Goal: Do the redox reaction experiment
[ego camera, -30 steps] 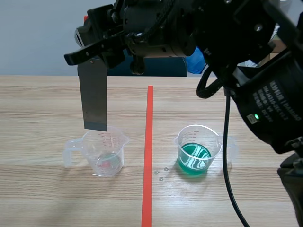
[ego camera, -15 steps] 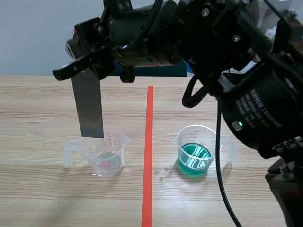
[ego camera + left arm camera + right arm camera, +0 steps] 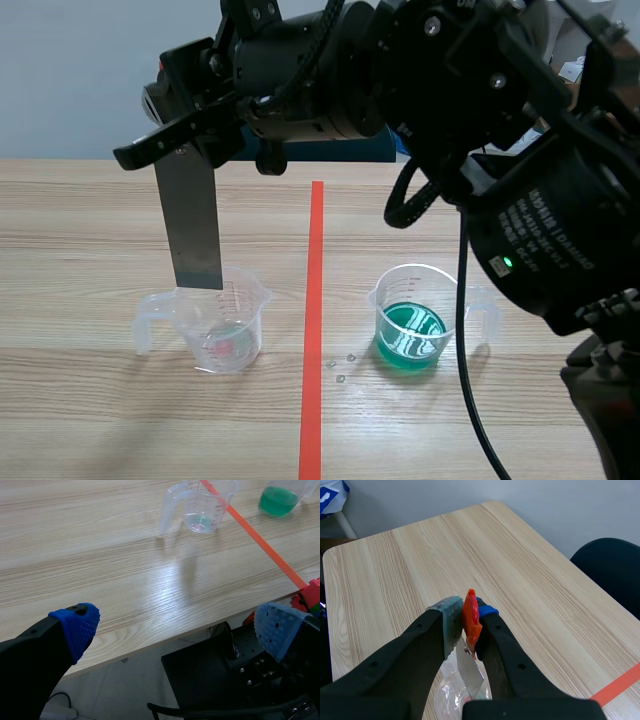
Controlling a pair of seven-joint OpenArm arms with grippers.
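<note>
While the right claw (image 3: 464, 616) clamps it, a flat grey strip (image 3: 196, 228) hangs upright.

Black right arm (image 3: 450, 70), white lettering (image 3: 562, 236), green light (image 3: 497, 264), trailing cable (image 3: 468, 340), seemingly rubbery blue pads (image 3: 80, 627)

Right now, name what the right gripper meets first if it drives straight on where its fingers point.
Likely nothing near: the right gripper, shut on the metal strip, points past the clear cup below it, and only open air lies ahead. Depth is unclear.
</note>
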